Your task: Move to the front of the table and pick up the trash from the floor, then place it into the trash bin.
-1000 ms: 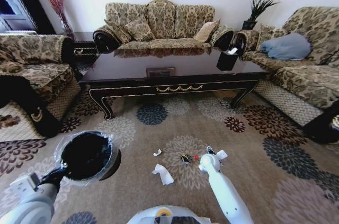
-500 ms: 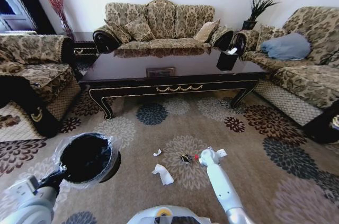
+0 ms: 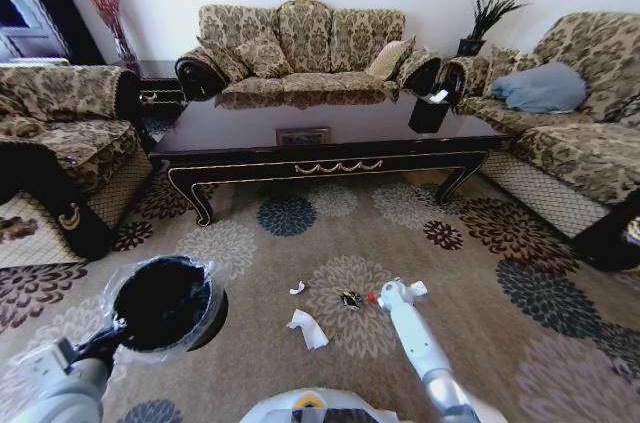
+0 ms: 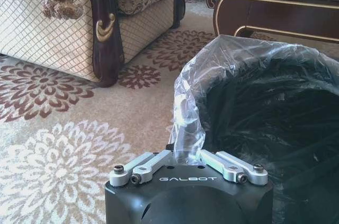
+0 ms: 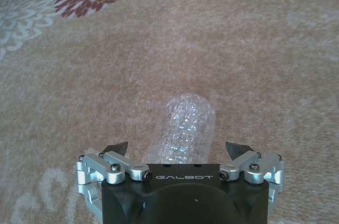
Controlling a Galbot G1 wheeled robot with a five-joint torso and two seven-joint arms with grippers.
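The right gripper [image 5: 179, 155] hung low over the bottle [image 5: 185, 128] on the floor [image 3: 480, 343], jaws spread wide to either side of it and closed on nothing. The bottle lay flat, its long axis running straight away from the gripper, so the jaws would probably close across its width. The left gripper [image 4: 188, 159] was clamped on the trash bin's [image 3: 160, 300] bag-lined rim, holding it raised well to the left of the bottle.

sofa [image 3: 300, 48] | blue cushion [image 3: 540, 88] | plant [image 3: 487, 15] | tissue holder [image 3: 432, 111]
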